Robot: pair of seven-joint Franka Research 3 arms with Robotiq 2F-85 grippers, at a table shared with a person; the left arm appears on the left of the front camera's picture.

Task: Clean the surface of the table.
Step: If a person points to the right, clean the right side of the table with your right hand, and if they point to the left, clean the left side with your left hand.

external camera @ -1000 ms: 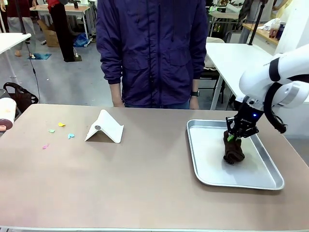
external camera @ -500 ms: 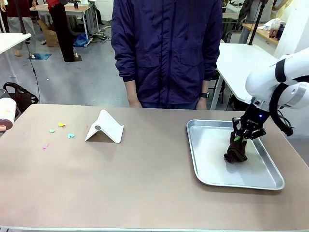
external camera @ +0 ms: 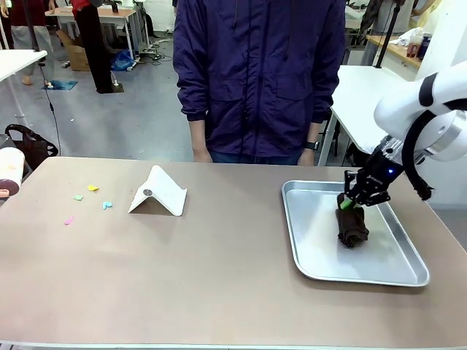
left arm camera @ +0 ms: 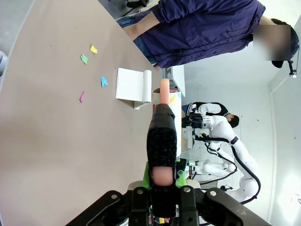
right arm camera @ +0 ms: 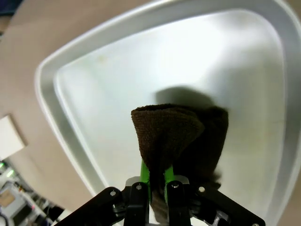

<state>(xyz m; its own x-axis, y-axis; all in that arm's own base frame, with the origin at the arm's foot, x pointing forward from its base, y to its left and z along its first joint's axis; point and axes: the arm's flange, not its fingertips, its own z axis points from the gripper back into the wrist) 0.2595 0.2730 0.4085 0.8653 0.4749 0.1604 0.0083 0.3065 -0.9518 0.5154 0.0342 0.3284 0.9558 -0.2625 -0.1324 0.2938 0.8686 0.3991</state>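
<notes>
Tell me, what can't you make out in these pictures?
- Tips of the right gripper: right wrist view, buried in the brown cloth.
- The coloured scraps: front view, too small to identify.
- The pale round object: front view, cut off by the left edge.

We see the table [external camera: 219,284]: wide rectangular top, smooth matte taupe-brown, thin pale front edge, level. Reference is the steel tray [external camera: 291,233], which sits on the top's right part, and the table is far wider than it. The top left of the tray and in front of it is mostly bare. Surface isn't clean: four small coloured paper scraps [external camera: 107,205] (yellow, green, blue, pink) lie loose well left of the tray, beyond a white folded card [external camera: 159,191].
</notes>
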